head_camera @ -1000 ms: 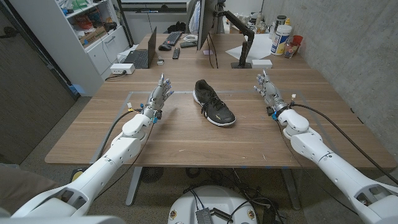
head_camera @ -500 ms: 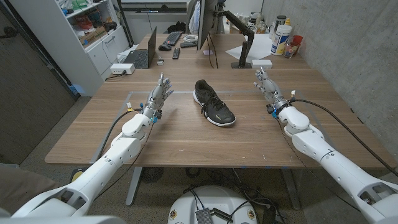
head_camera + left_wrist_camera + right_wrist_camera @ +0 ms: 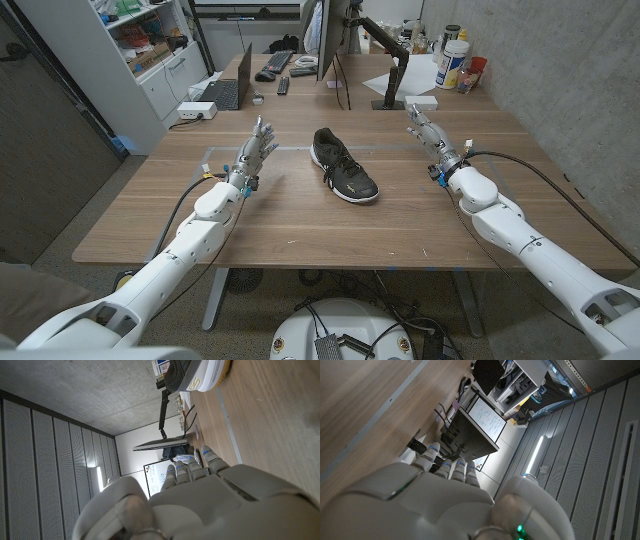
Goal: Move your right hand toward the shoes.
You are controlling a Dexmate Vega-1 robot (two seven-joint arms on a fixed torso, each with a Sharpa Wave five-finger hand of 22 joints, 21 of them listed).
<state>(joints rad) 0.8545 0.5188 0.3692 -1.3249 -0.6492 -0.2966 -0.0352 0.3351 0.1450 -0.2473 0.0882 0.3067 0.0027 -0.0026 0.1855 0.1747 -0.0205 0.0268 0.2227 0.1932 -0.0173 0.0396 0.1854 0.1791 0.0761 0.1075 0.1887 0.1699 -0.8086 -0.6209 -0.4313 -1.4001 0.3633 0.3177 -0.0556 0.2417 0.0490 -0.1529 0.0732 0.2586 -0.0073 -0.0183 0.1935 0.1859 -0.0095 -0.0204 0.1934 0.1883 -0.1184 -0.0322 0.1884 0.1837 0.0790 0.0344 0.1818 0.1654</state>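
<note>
The right hand (image 3: 428, 139) has its fingers straight and apart, grasping nothing, above the wooden table (image 3: 300, 215) toward its right edge, well apart from the shoe. The left hand (image 3: 255, 152) also holds nothing, fingers spread, toward the left edge. Between them, near the table's middle, a black shoe (image 3: 343, 165) with a pale sole lies on the surface, touched by neither hand.

White, smooth-shelled arms; pale grey jointed left hand (image 3: 255, 150) and right hand (image 3: 428, 135), blue-marked fingers; black cables looping off each wrist.
</note>
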